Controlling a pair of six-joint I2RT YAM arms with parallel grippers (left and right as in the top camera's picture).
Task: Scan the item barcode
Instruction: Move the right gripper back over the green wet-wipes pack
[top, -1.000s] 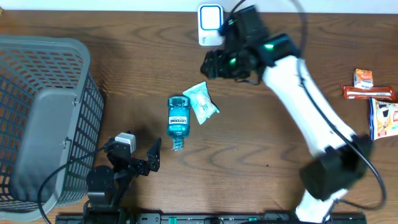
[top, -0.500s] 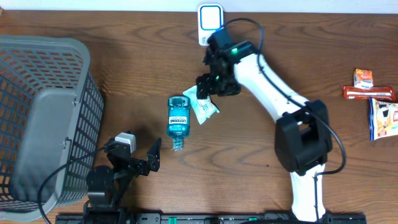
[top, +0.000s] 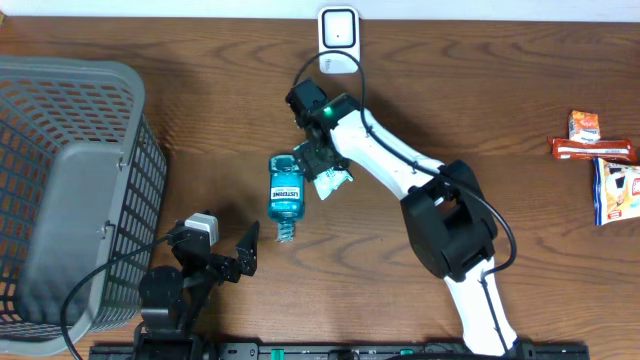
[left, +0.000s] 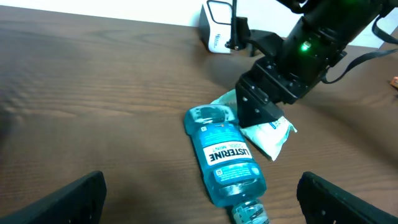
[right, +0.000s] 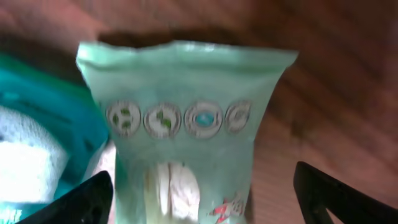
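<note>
- Far left: grey mesh basket (top: 70, 180) on the tabletop (top: 450, 110).
- Left hand (top: 235, 258) sits low at the near edge, just right of the basket. Its fingers are spread wide and hold nothing. It is aimed at the items but well short of them.
- Centre: blue mouthwash bottle (top: 287, 190) lies flat, label up, cap toward the left hand.
- Pale green pouch (right: 186, 124) lies flat against the bottle's right side, at its base end.
- Right arm reaches from the near right edge across to centre. Right hand (top: 315, 155) points down over the pouch's far end and hides part of it from above. Its fingers are wide apart on either side of the pouch, with no grip.
- White scanner (top: 338, 35) stands at the far edge, beyond the right hand.
- Far right: snack packets (top: 600, 150), well apart from the rest.
</note>
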